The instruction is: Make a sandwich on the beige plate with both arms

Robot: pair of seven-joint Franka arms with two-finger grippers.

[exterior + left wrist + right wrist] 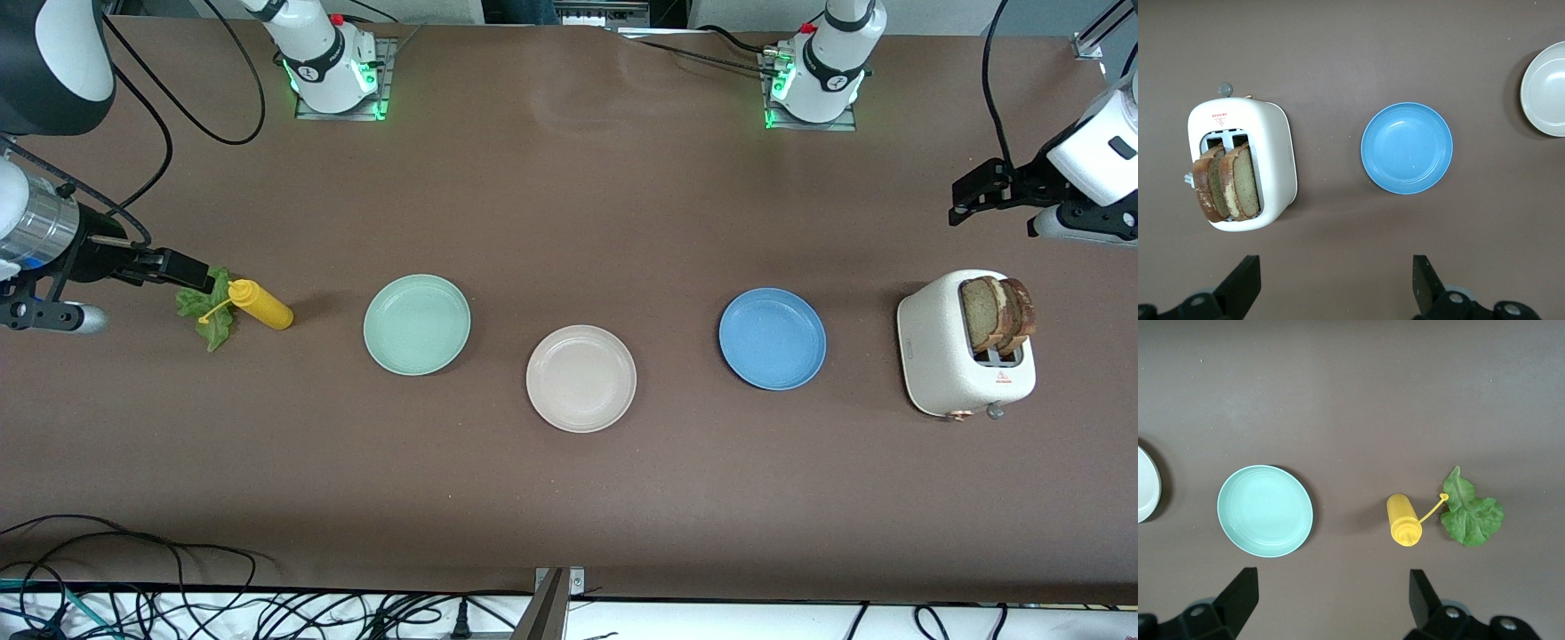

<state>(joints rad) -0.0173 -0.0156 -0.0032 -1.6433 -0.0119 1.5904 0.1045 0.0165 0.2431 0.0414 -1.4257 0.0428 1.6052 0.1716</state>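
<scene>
Front view shows nothing yet on the round pale beige plate (581, 378), so my left gripper (1335, 283) and right gripper (1328, 600) (both open, empty) must first fetch brown bread slices (996, 313) from the white toaster (942, 356).

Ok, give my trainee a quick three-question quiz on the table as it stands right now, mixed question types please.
1. True or false: the beige plate already has bread on it.
2. Where are the bread slices now? A) on the blue plate B) standing in the white toaster C) on the mint-green plate
3. Fill in: the lettuce leaf lies beside the yellow ____, at the right arm's end of the table.

Key:
1. False; all three plates are bare.
2. B; both slices stick up from the slots.
3. Squeeze bottle. The right gripper hangs open over the leaf; the left gripper is open too, up by the toaster.
</scene>
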